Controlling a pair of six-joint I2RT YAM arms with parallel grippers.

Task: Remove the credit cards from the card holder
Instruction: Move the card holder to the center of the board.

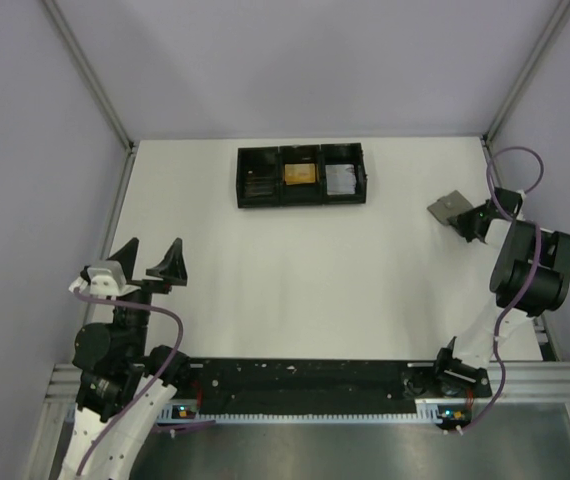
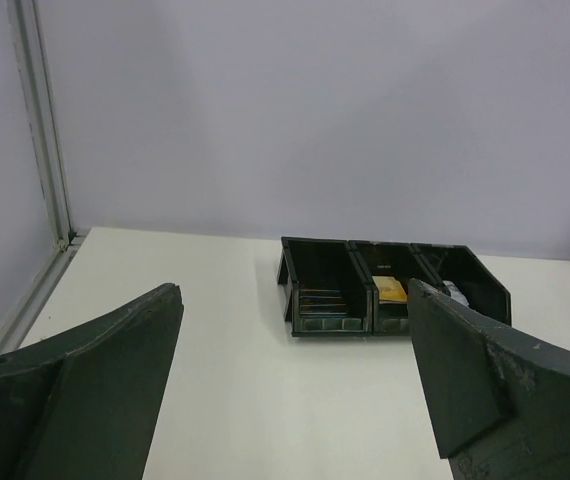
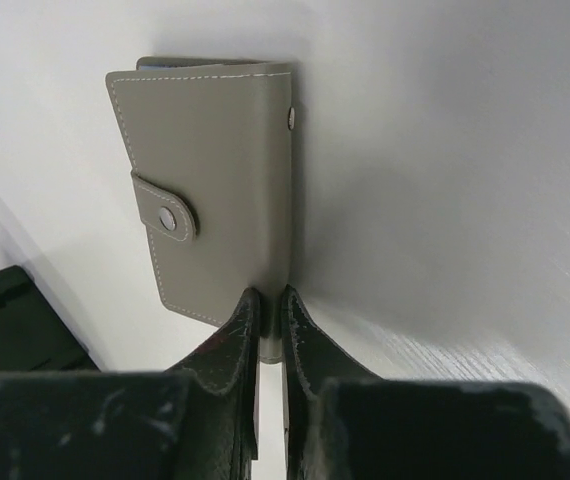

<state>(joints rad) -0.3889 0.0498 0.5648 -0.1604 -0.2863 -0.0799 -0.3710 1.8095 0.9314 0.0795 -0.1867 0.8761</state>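
The card holder (image 3: pixel 210 170) is a flat grey wallet, snapped closed by its small tab, and in the top external view the card holder (image 1: pixel 448 208) sits at the right side of the table. My right gripper (image 3: pixel 269 300) is shut on the holder's near edge, the fingers pinching it; in the top external view the right gripper (image 1: pixel 468 222) meets the holder's lower right corner. The credit cards are hidden. My left gripper (image 1: pixel 148 256) stands wide open over the left part of the table with nothing between its fingers (image 2: pixel 105 380).
A black three-compartment tray (image 1: pixel 301 175) stands at the back centre, with dark cards, an orange item and a grey item in its bins; the left wrist view shows this tray (image 2: pixel 395 290) ahead. Enclosure walls and metal posts border the table.
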